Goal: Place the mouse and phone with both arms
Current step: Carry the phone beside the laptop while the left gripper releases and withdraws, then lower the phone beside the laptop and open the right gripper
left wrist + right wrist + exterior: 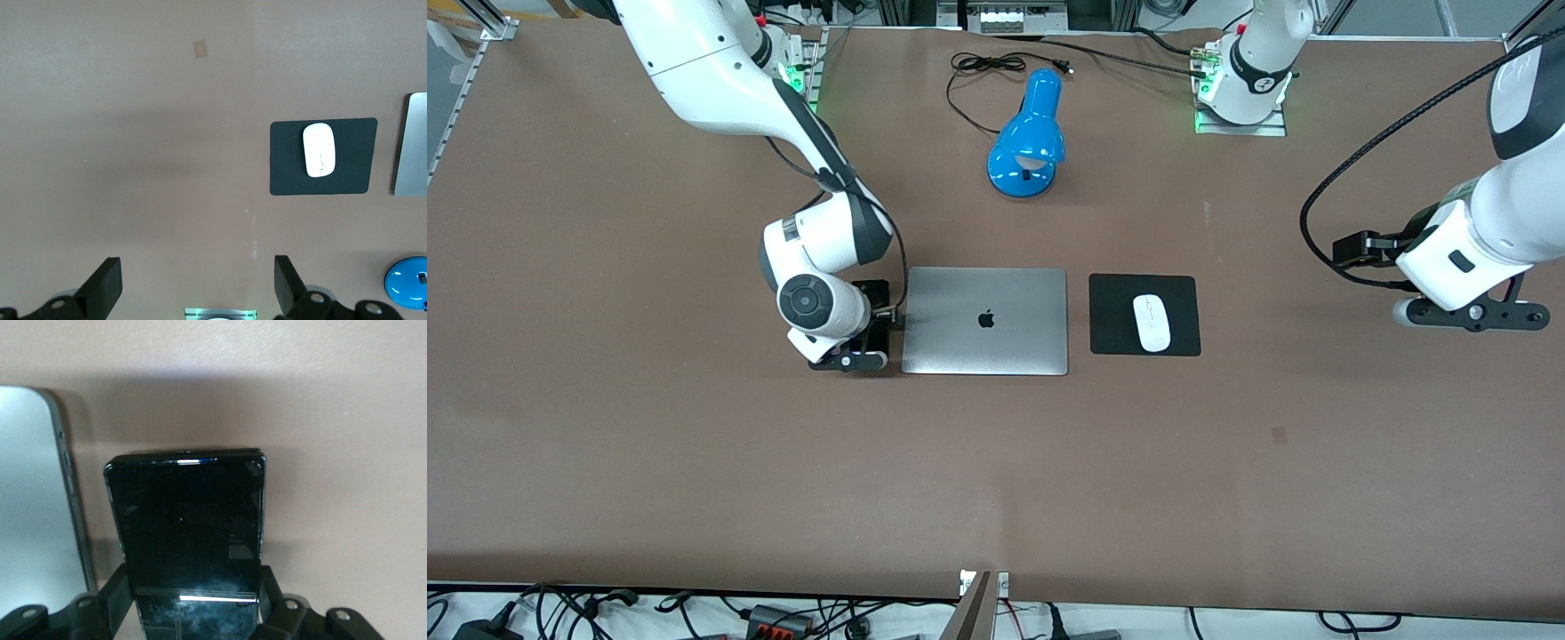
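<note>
The black phone (pixel 187 520) sits between the fingers of my right gripper (pixel 193 580), which is shut on its long sides. In the front view this gripper (pixel 863 327) is low over the table, beside the edge of the closed silver laptop (pixel 960 302) that is toward the right arm's end. I cannot tell whether the phone touches the table. The white mouse (pixel 1152 322) lies on the black mouse pad (pixel 1112 307) beside the laptop, toward the left arm's end. It also shows in the left wrist view (pixel 319 150). My left gripper (pixel 1476 316) is open and empty, up over bare table near the left arm's end (pixel 197 267).
A blue desk lamp (pixel 1029 133) with a black cord lies on the table near the arm bases, farther from the front camera than the laptop. The laptop's edge shows in the right wrist view (pixel 33 500). The brown table (pixel 996 462) is bare nearer the front camera.
</note>
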Controlling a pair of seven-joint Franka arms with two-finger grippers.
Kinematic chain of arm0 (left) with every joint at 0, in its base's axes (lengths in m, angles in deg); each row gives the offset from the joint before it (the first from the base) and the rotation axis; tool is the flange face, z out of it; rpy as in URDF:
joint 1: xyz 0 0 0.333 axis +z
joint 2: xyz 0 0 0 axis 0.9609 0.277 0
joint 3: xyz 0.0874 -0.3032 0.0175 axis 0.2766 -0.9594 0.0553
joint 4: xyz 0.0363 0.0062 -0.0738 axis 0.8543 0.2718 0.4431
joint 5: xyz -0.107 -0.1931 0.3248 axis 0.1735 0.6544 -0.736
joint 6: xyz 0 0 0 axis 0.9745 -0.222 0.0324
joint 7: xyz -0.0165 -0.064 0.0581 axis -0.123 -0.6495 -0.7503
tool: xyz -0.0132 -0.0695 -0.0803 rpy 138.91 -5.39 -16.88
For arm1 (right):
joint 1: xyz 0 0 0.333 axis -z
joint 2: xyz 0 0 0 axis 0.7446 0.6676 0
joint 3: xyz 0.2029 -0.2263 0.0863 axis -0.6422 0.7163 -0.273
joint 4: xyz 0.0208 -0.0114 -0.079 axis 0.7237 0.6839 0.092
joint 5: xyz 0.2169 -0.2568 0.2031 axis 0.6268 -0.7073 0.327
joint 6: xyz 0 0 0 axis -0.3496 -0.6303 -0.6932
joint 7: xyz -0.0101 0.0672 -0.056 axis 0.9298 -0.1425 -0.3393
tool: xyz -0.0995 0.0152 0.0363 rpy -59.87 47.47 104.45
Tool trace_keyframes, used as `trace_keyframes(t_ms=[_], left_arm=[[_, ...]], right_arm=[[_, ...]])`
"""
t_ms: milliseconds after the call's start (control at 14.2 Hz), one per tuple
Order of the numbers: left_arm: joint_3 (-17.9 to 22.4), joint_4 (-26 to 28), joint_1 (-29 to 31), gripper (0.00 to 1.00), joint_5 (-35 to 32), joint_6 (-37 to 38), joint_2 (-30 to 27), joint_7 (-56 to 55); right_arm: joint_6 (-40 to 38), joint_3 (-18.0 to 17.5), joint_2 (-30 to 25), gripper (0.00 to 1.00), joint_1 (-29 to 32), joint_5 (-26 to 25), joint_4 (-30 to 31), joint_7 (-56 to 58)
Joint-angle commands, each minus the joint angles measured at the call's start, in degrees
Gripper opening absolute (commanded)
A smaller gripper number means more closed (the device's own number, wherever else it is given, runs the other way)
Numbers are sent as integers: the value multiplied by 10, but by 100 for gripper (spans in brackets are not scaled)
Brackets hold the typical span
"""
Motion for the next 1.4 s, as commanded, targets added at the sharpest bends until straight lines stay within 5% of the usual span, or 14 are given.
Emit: trace_keyframes(t_ms=[0, 211, 281, 351, 421, 702, 1053, 1333], left_arm=[[13, -19, -1, 100, 20, 20, 8, 6], [149, 33, -34, 100, 135, 17, -34, 24], [157, 51, -39, 100, 147, 14, -56, 36], [159, 55, -38, 100, 141, -5, -70, 45], [162, 67, -38, 100, 121, -18, -92, 46], [165, 179, -36, 100, 87, -118, -175, 50], [158, 185, -31, 100, 88, -117, -176, 44], [157, 182, -39, 100, 86, -119, -173, 44]], right_arm=[[2, 6, -4, 30, -6, 8, 10, -5], [14, 6, 4, 30, -6, 9, 11, -6], [16, 6, 5, 30, -6, 9, 11, -6], [17, 5, 4, 44, -6, 9, 11, -8], [14, 5, 2, 99, -2, 10, 7, -17], [10, 7, -42, 100, 1, 9, 1, -30], [-65, 12, -101, 100, 26, 2, -52, -18], [-221, 12, -111, 100, 59, -1, -183, 3]])
